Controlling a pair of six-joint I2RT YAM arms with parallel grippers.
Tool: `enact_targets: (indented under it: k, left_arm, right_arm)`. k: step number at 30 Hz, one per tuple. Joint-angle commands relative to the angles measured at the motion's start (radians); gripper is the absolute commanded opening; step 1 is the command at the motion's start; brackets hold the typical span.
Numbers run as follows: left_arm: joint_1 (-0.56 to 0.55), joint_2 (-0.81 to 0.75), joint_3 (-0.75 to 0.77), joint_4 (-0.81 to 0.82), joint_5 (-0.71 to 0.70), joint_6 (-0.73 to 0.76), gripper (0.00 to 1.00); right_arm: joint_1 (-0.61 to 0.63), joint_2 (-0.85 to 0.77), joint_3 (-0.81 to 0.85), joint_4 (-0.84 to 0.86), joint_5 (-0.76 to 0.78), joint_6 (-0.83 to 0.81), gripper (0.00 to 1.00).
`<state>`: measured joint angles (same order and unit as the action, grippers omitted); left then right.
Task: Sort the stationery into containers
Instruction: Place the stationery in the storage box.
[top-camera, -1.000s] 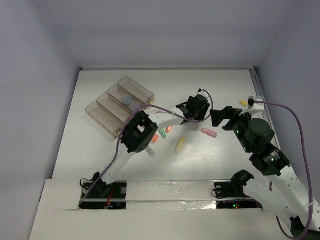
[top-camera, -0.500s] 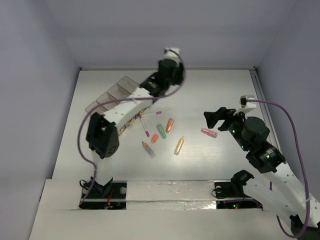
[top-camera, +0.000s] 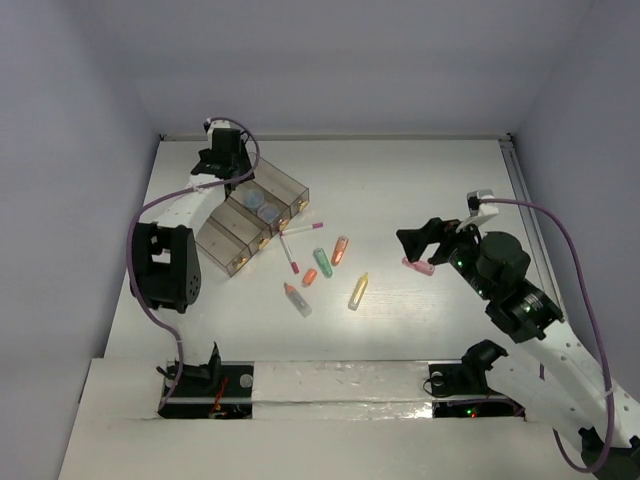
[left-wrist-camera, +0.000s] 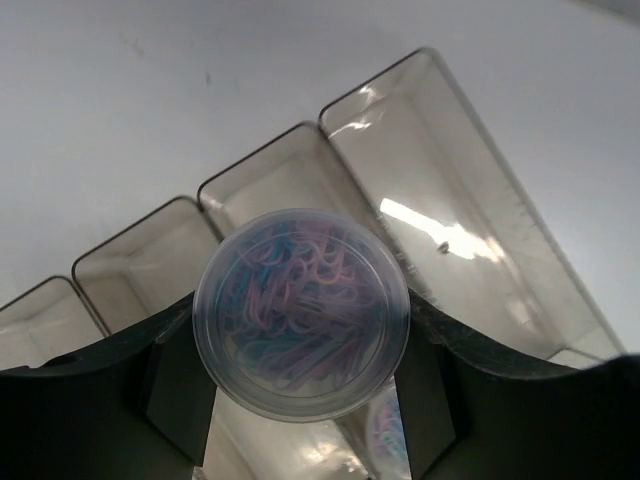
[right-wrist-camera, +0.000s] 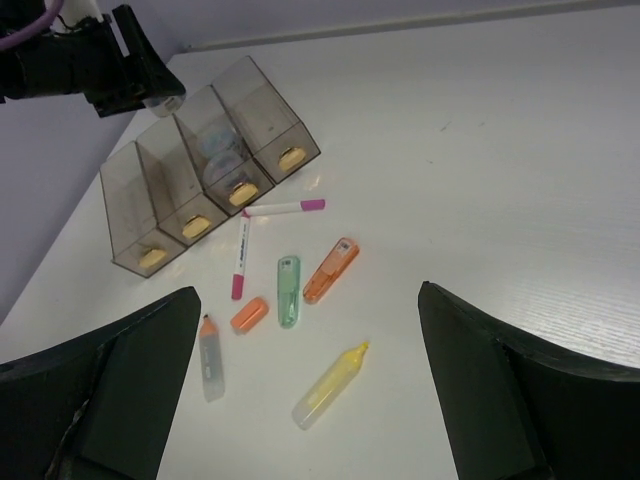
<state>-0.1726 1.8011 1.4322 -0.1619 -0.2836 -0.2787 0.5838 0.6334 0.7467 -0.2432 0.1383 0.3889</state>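
**A:** From above, where is everything?

**B:** The containers (top-camera: 232, 250) sit toward the far-left corner of the table (top-camera: 430, 180). The left gripper (top-camera: 224, 160) hangs over their far ends. Two lilac rolls (top-camera: 261, 206) already lie in one compartment. The right gripper (top-camera: 425, 242), jaws spread and empty, hovers just beside the pink stick (top-camera: 417, 265), toward the right edge. The other sticks and the pens (top-camera: 289, 250) lie loose mid-table.

**A:** And the left wrist camera?

**B:** Its jaws pinch a third roll (left-wrist-camera: 300, 312), a clear round tub, by its sides above the open compartments. It seems to straddle a dividing wall.

**A:** So the risk?

**B:** Let go there, it could catch the wall, tip, and roll out onto the table or drop into a neighbouring slot. It looks nearly as wide as a compartment, so there is little margin.

**A:** Right wrist?

**B:** Both fingers (right-wrist-camera: 130, 390) are wide apart with nothing between them. Ahead lie the green stick (right-wrist-camera: 288, 291), orange stick (right-wrist-camera: 331, 270) and yellow stick (right-wrist-camera: 328, 386). The pink one is out of this view, but the fingers are too high above the table to nudge it by closing now.
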Motion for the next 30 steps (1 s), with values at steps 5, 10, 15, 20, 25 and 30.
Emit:
enact_targets:
  k: [5,10,15,20,25,30]
  left_arm:
    - [0.041,-0.016,-0.062,0.116,0.044,0.004,0.21]
    - [0.061,0.023,-0.075,0.156,0.102,0.012,0.22]
    - [0.061,0.053,-0.059,0.210,0.130,0.021,0.22]
    - [0.061,0.092,-0.026,0.197,0.121,0.030,0.23]
    - [0.061,0.118,-0.003,0.193,0.107,0.039,0.23]
    - [0.061,0.144,-0.001,0.180,0.093,0.050,0.31]
  right_arm:
    - [0.001,-0.021,-0.018,0.062,-0.054,0.001,0.95]
    - [0.001,-0.012,-0.020,0.064,-0.071,0.002,0.95]
    - [0.001,-0.012,-0.029,0.068,-0.069,0.002,0.95]
    - [0.001,-0.006,-0.030,0.070,-0.068,0.002,0.95]
    - [0.001,0.000,-0.035,0.073,-0.066,0.002,0.95]
    - [0.001,0.005,-0.043,0.081,-0.066,0.007,0.95]
